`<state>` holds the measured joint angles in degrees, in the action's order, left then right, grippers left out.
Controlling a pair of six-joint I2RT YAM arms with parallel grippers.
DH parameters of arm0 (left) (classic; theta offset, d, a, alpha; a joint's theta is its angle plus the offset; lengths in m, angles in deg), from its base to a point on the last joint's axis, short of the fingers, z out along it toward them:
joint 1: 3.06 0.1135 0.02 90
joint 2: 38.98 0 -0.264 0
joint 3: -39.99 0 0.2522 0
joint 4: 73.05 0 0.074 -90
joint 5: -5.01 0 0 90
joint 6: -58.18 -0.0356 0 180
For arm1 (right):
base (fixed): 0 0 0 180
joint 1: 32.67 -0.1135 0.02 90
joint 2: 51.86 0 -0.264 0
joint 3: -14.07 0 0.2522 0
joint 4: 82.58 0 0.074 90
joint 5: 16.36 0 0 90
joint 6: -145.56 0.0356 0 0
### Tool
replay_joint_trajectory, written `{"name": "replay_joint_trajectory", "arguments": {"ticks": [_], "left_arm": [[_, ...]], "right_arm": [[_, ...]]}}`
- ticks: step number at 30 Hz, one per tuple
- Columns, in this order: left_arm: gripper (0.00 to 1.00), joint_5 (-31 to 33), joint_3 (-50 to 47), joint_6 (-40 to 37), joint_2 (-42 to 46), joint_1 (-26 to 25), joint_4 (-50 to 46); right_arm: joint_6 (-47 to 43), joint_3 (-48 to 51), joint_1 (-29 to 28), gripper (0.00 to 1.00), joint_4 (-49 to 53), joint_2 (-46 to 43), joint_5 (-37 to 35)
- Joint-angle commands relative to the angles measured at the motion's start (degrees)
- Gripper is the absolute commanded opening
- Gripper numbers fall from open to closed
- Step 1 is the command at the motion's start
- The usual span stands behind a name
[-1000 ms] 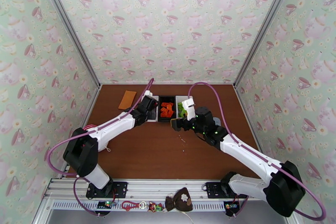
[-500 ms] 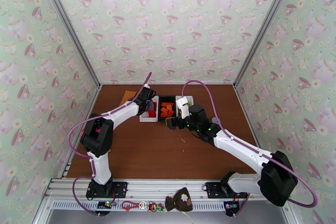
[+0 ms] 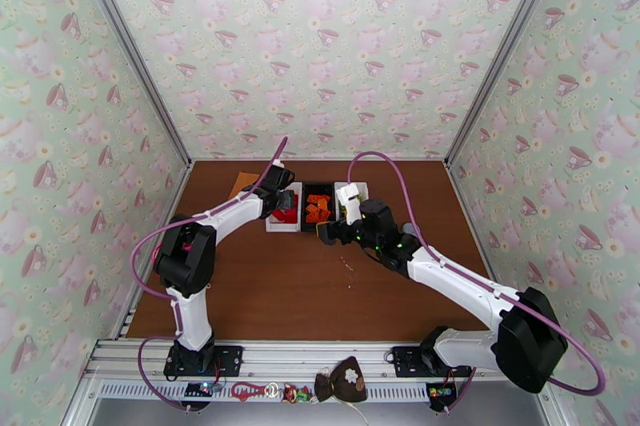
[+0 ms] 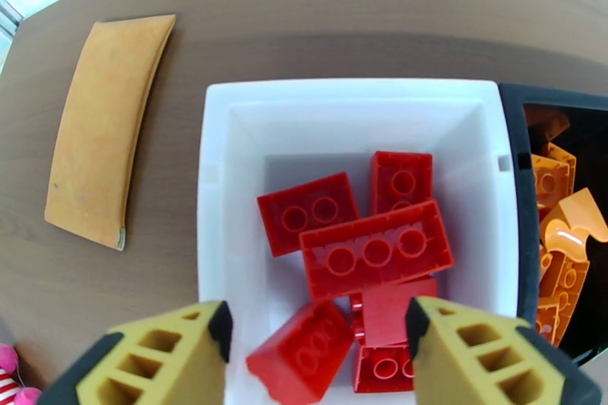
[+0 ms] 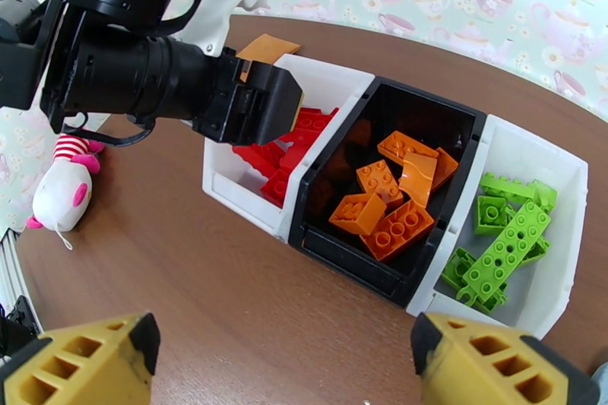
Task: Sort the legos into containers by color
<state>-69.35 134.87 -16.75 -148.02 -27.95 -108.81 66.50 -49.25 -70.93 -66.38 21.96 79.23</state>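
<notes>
The left arm has folded up at the elbow and carried its left gripper (image 3: 282,202) over the left white bin (image 4: 216,194). Its fingers, pressed nearly together a second ago, now stand spread with nothing between them. The right arm has edged a little closer to the bins.

The three bins sit in a row, touching, at 12 o'clock on the worktop (image 3: 280,292). In the left wrist view the red legos (image 4: 376,251) lie piled in the left white bin, directly under the spread fingers. The orange legos (image 5: 387,201) fill the black bin (image 5: 304,194) in the middle, and the green legos (image 5: 505,247) lie in the right white bin (image 5: 566,247).

The right gripper (image 5: 280,342) hovers just at 6 o'clock of the black bin, fingers spread wide and empty.

I judge the sorting done or nearly so: each bin holds one colour and I see no brick loose on the worktop. A couple of tiny specks (image 3: 346,264) lie near the middle, too small to tell what they are. The orange card (image 4: 106,125) at 11 o'clock and the plush (image 5: 64,190) at 9 o'clock of the bins lie apart, untouched.
</notes>
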Motion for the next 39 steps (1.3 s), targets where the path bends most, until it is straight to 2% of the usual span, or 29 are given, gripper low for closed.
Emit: {"name": "replay_joint_trajectory", "arguments": {"ticks": [1,4,7,14,19,23,25,28,34,39], "left_arm": [[0.76,-1.3,-2.6,-1.0,7.6,-0.1,5.1],[0.87,-3.0,-8.4,-2.8,13.4,-0.2,10.7],[0.91,-3.8,-16.3,-3.9,19.9,-0.1,18.0],[0.96,-0.5,-36.0,-10.1,33.3,0.7,34.8],[0.97,4.1,-48.7,-13.2,39.3,2.3,46.4],[0.95,9.8,-57.3,-16.1,41.0,3.1,57.2],[0.94,12.4,-59.0,-15.8,41.4,3.9,59.3],[0.95,8.4,-59.8,-15.8,42.2,6.5,60.0],[1.00,9.0,-60.1,-23.0,39.3,8.3,61.2],[1.00,5.8,-63.0,-24.7,32.4,11.5,71.5]], "right_arm": [[1.5,-0.9,-0.3,0.95,-1.1,-2.2,-4.8],[1.1,-0.8,-0.3,0.98,-1.1,-3.2,-8.6],[-0.4,0.1,-0.3,1.00,-1.4,-4.1,-10.4],[-4.0,3.2,0.3,0.99,-3.7,-6.0,-19.2],[-5.9,8.1,4.5,0.99,-7.7,-8.8,-21.0],[-8.4,13.3,8.6,0.99,-12.4,-11.0,-25.0],[-10.5,16.1,10.2,0.99,-14.6,-11.4,-27.7],[-11.4,19.5,13.6,0.99,-16.8,-11.6,-30.8],[-11.1,26.9,20.0,0.99,-27.1,-10.5,-30.9],[-12.3,30.1,23.7,0.99,-37.5,-4.2,-30.2]]}}
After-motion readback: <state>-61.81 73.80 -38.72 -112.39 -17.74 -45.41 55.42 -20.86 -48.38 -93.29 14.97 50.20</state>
